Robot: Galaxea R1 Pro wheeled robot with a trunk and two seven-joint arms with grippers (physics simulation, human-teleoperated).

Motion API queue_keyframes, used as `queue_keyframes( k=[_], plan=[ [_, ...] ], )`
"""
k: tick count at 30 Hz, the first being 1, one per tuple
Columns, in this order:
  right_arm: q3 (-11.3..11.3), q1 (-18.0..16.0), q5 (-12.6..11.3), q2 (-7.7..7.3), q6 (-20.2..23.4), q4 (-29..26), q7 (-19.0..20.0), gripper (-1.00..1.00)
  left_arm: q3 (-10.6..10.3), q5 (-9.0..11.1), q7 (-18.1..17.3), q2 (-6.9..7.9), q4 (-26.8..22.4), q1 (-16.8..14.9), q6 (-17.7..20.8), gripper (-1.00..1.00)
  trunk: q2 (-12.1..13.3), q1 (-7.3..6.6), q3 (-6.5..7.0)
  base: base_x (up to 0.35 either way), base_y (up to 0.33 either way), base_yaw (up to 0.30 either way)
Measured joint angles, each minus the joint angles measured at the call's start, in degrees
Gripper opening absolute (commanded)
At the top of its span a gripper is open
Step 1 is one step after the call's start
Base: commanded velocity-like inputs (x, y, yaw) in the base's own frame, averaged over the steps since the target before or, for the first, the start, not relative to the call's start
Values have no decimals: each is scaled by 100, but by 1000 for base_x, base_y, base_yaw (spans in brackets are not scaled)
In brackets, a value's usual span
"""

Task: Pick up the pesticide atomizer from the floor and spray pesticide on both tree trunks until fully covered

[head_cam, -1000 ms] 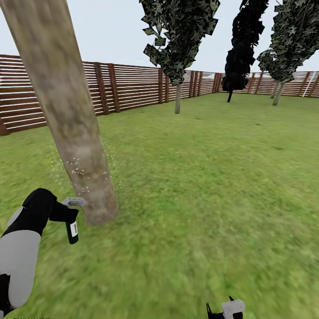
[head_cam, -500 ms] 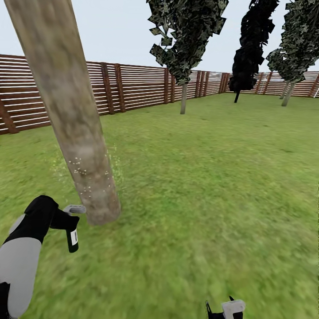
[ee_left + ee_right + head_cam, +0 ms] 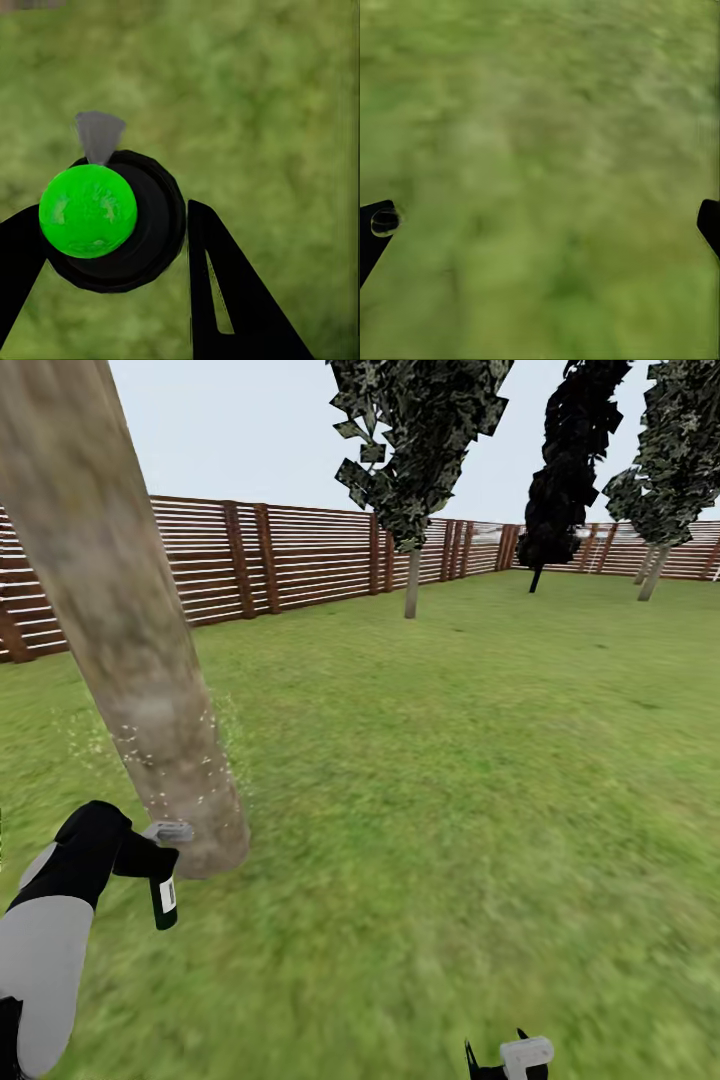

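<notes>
- Leaning across the head view, the near tree trunk (image 3: 130, 640) rises from the grass (image 3: 450, 780) with its foot just beside the left gripper (image 3: 150, 857).
- The left gripper is closed around the pesticide atomizer (image 3: 163, 890), whose black body with a white label hangs downward, while the grey trigger head (image 3: 170, 831) points at the base of the near tree trunk and sits very close to it; contact cannot be judged.
- In the left wrist view the atomizer (image 3: 120, 221) sits between the black fingers (image 3: 225, 292), its round black body seen end-on with a bright green spot on it and a grey nozzle tip beyond.
- Whitish-yellow specks of pesticide (image 3: 165, 765) dot the lower part of the near tree trunk and the grass on both sides of it.
- Well beyond the near tree trunk stands a second tree (image 3: 415, 470) before the slatted wooden fence (image 3: 280, 555).
- The right gripper (image 3: 540, 225) hangs spread wide over bare grass, holding nothing, far from the near tree trunk.
</notes>
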Motion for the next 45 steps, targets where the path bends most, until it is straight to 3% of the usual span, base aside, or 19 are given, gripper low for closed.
queue_keyframes(
  k=[6, 23, 27, 29, 36, 45],
  plan=[
    [0, 0, 0, -1, 0, 0, 0, 100, 0, 0, 0, 0, 0, 0, 0, -100, 0, 0, 0, 14, -266, 264],
    [0, 0, 0, 3, 0, 0, 0, 100, 9, 0, 4, 0, -33, -1, -1, -100, 0, 0, 0, 78, -251, 45],
    [0, 0, 0, 7, 0, 0, 0, 100, 321, -10, 17, 0, -85, -1, -4, -100, 0, 0, 0, 237, -189, 266],
    [0, 0, 0, 6, 0, 0, 0, 100, 375, -9, 17, 0, -93, -1, -2, -100, 0, 0, 0, 240, -186, 83],
    [0, 0, 0, 6, 0, 0, 0, 100, 369, -10, 18, 0, -88, -1, 0, -100, 0, 0, 0, 240, -183, 7],
    [0, 0, 0, 7, 0, 0, 0, 100, 369, -9, 18, 3, -88, -1, 0, -100, 0, 0, 0, 111, -257, 269]
  ],
)
